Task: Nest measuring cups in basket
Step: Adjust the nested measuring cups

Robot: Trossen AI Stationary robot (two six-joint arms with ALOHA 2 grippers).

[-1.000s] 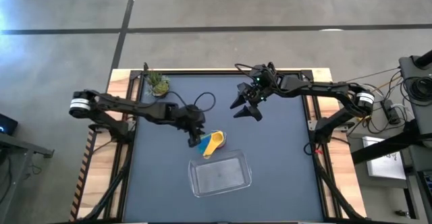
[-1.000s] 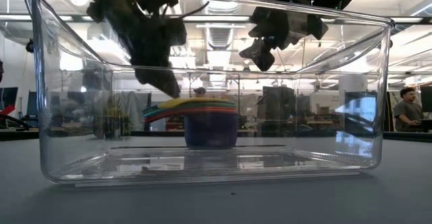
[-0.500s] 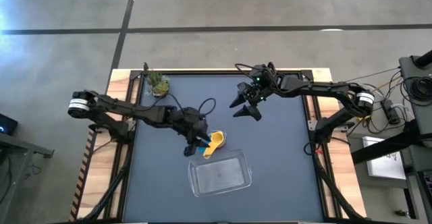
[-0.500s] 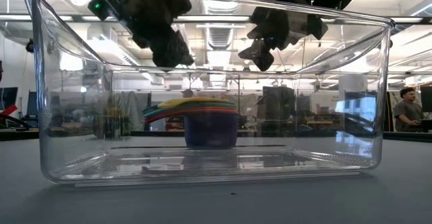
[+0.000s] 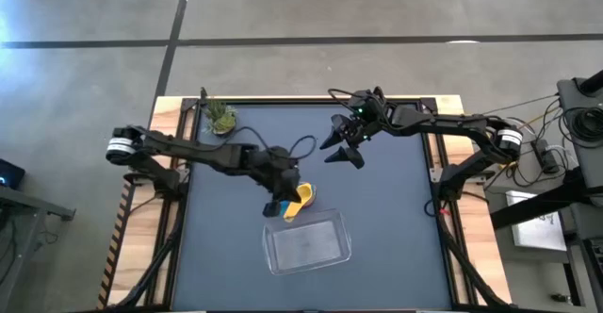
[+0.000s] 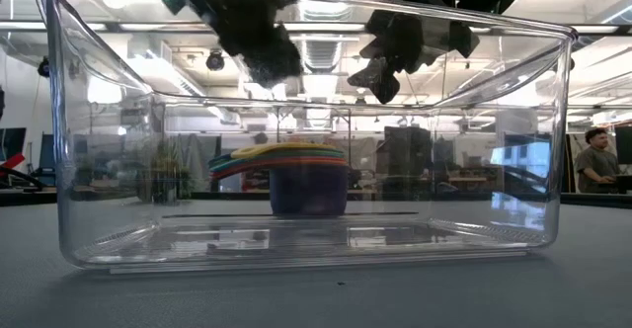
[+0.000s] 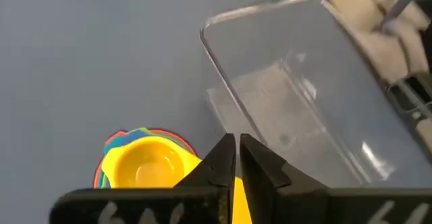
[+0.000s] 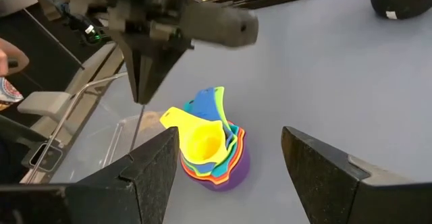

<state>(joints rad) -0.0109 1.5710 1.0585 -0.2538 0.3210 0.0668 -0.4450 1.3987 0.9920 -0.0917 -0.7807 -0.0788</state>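
Bright even overhead lighting, ceiling lights glaring through the clear basket (image 6: pixel 99 170), soft shadows, blurred left wrist view.

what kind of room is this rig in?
Probably a robotics lab or open workshop: the dark table stands on bare concrete floor, with ceiling strip lights, more workbenches and a seated person in the room behind.

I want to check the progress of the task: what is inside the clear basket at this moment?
Nothing shows inside the basket; its floor is bare. The measuring cups stand nested on the table just outside it, yellow on top. In the low view they only appear through its clear walls. The cups' insides below the yellow one are covered.
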